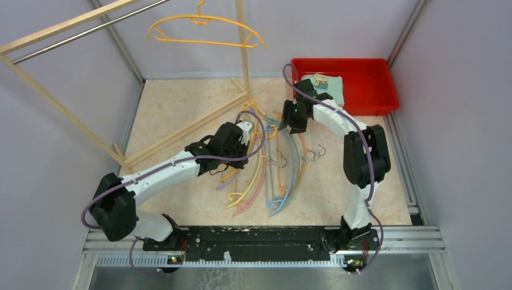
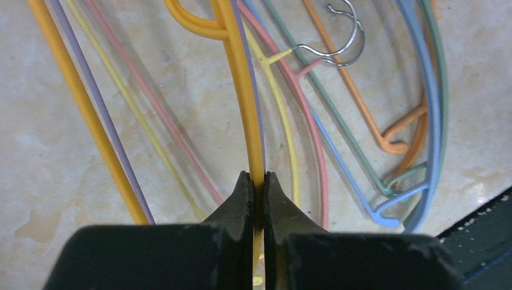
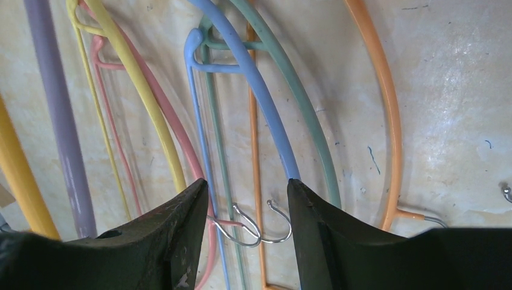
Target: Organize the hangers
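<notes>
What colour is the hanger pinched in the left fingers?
Golden yellow; the hanger shows best in the left wrist view.

Beige table (image 1: 175, 103): hangers (image 1: 275, 175) heaped centre, red bin (image 1: 365, 87) far right, wooden rack (image 1: 187, 130) left.

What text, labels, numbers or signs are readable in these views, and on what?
No readable text in any view.
The cloth in the red bin has a printed picture; any lettering on it is too small to read.
The hangers show no markings.
</notes>
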Controlling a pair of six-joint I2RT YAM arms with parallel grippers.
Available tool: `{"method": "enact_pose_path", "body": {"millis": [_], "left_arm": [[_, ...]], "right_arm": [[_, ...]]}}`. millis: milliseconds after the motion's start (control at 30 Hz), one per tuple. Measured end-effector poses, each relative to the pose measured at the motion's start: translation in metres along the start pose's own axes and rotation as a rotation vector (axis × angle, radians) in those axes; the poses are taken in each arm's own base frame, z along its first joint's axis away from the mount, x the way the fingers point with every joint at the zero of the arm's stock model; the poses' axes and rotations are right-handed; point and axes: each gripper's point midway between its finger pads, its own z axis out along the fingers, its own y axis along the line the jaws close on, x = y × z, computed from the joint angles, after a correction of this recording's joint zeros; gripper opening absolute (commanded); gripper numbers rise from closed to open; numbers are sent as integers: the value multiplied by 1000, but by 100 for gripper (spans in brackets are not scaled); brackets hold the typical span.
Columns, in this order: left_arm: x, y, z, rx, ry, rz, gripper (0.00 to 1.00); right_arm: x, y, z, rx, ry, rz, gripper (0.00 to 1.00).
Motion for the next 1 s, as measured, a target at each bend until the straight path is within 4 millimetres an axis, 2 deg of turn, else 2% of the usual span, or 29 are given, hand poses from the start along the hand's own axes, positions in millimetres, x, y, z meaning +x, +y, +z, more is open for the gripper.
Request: {"method": "enact_pose_path", "body": {"millis": [200,300,467,567,700,867,933,1000], "left_arm": [[5,-22,-2,126,-4,-50,0],[5,-28,-4,162,-23,-77,0],[-4,-35,-5,188,-58,-112,0],[-10,-37,-6,197,-82,-131,0],[-19,-41,-8,220,-115,-152,0],[-26,-50,-9,266,-133,-177,0],[-27,-53,-8,284,-136,-181,0],[-27,-56,-6,296,-132,-184,0]], "right_arm": [[2,8,2,-50,9,2,52],[11,13,4,-125,27,38,51],[28,6,-1,-294,22,181,47],[24,8,-10,-477,-20,328,46],[12,25,-28,-709,-67,453,46],[-12,69,-78,-1011,-116,413,44],[-18,81,-93,-1108,-126,393,42],[-19,87,-98,-1164,-114,396,40]]}}
